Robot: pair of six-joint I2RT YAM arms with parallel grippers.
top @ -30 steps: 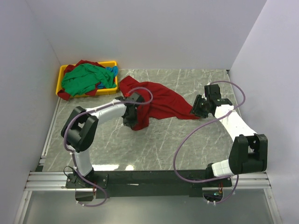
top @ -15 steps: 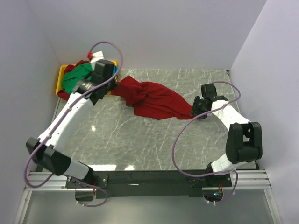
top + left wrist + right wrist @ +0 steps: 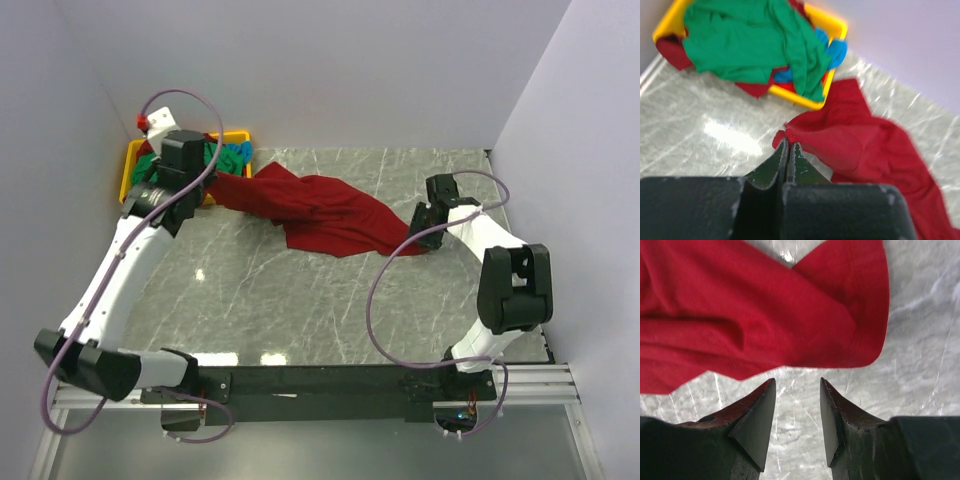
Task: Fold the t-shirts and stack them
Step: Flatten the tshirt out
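Observation:
A deep red t-shirt [image 3: 330,212] lies stretched across the back of the marble table. My left gripper [image 3: 212,186] is shut on its left corner [image 3: 788,134], pulled toward the yellow tray [image 3: 131,162]. The tray holds a heap of shirts: a green one [image 3: 745,42], a blue one [image 3: 834,50] and a red one [image 3: 671,50]. My right gripper [image 3: 413,222] is open just off the red shirt's right edge [image 3: 790,325], its fingertips [image 3: 771,386] over bare table, not touching the cloth.
The tray sits in the back left corner against the walls. Purple cables loop off both arms. The black mounting rail [image 3: 320,382] runs along the near edge.
My left arm swung from the table's middle up to the back left, dragging the shirt's left corner toward the tray. The right gripper shifted slightly back and left beside the shirt's right edge.

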